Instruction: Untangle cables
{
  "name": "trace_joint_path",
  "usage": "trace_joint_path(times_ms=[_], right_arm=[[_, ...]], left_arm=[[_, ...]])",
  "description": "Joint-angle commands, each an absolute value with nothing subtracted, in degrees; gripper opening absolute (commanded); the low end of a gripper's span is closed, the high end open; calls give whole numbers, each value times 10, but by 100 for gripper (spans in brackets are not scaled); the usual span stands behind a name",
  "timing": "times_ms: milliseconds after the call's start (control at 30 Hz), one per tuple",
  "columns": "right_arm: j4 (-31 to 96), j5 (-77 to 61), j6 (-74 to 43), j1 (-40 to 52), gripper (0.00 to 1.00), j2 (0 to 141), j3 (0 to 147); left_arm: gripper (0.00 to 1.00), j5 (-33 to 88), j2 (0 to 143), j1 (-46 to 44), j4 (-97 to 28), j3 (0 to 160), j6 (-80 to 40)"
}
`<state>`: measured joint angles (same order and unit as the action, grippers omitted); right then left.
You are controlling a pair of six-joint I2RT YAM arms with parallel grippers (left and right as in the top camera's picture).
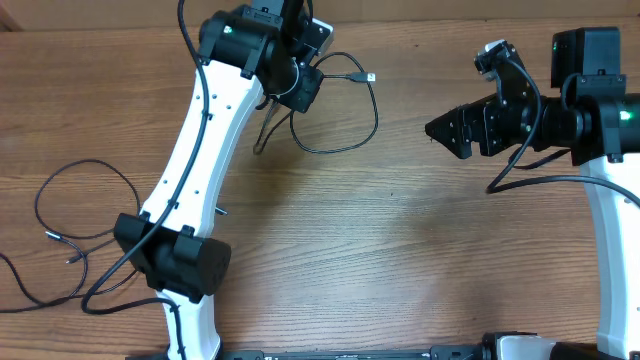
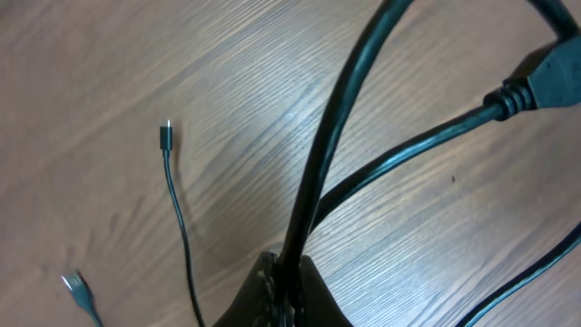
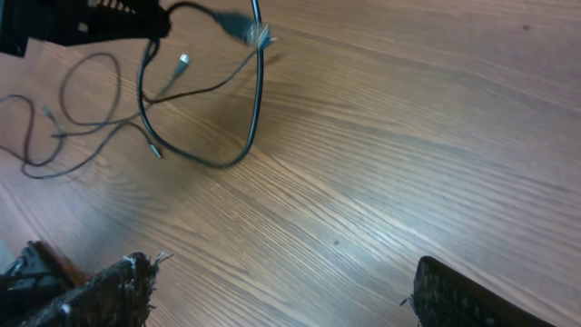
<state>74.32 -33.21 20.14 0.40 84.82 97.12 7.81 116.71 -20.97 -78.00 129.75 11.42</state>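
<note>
We see the left tool (image 2: 283, 289) pressed together on a black cable (image 2: 318, 163), which rises from between its fingers. From above, this cable swings out in a loop to the right of the left tool, and its plug (image 1: 371, 77) sits at the loop's upper end. More cables (image 1: 88, 164) lie loose near the left edge of the worktop (image 1: 400, 250), well apart from the loop. The right tool (image 3: 281, 304) stands with its fingers apart, gripping nothing.
</note>
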Motion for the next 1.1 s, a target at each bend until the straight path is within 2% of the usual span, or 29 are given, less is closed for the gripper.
trace_joint_path(times_ms=[0, 133, 367, 500, 700, 933, 1067], right_arm=[[737, -382, 230, 3, 90, 850, 974], [731, -404, 230, 3, 90, 850, 974], [736, -430, 255, 3, 92, 850, 974], [738, -432, 258, 3, 85, 850, 974], [738, -451, 272, 3, 80, 850, 974], [733, -456, 274, 3, 64, 850, 974], [729, -458, 273, 3, 49, 850, 974]], left_arm=[[4, 136, 1143, -221, -777, 1310, 254], [4, 206, 1138, -233, -776, 1310, 348], [4, 296, 1137, -247, -725, 1310, 394], [4, 345, 1137, -248, -710, 1310, 406], [4, 402, 1137, -248, -698, 1310, 408], [4, 405, 1137, -249, -706, 1310, 408], [4, 405, 1137, -252, -716, 1310, 422]])
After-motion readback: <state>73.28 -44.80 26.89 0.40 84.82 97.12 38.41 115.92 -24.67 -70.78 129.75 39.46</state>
